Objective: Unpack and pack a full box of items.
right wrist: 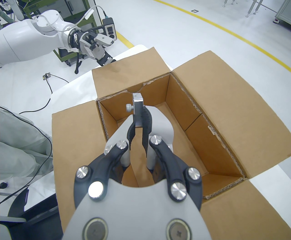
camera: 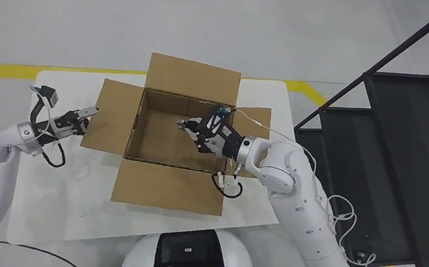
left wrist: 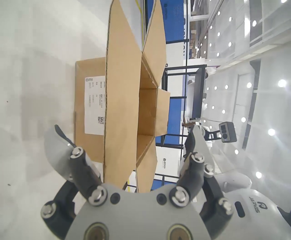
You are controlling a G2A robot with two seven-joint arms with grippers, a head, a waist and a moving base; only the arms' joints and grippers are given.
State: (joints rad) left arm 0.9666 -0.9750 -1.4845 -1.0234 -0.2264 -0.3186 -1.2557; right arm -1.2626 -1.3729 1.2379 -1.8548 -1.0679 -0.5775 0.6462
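An open cardboard box (camera: 161, 141) stands on the white table (camera: 60, 197) with all its flaps folded out. My right gripper (right wrist: 138, 114) hangs over the box opening (right wrist: 177, 127), shut on a small grey metal block (right wrist: 137, 106) with a knob on its side. From above, that gripper (camera: 187, 126) sits over the box's right half. My left gripper (left wrist: 124, 138) stands open at the outer edge of the box's left flap (left wrist: 118, 95), with the flap between its fingers but not touched; in the top view this left gripper (camera: 89, 113) is level with the flap's edge.
A black metal shelf rack stands to the right of the table. A yellow floor line (camera: 314, 92) runs behind it. Cables (right wrist: 34, 106) lie on the floor to the left. The box floor that shows (camera: 157, 144) is bare cardboard.
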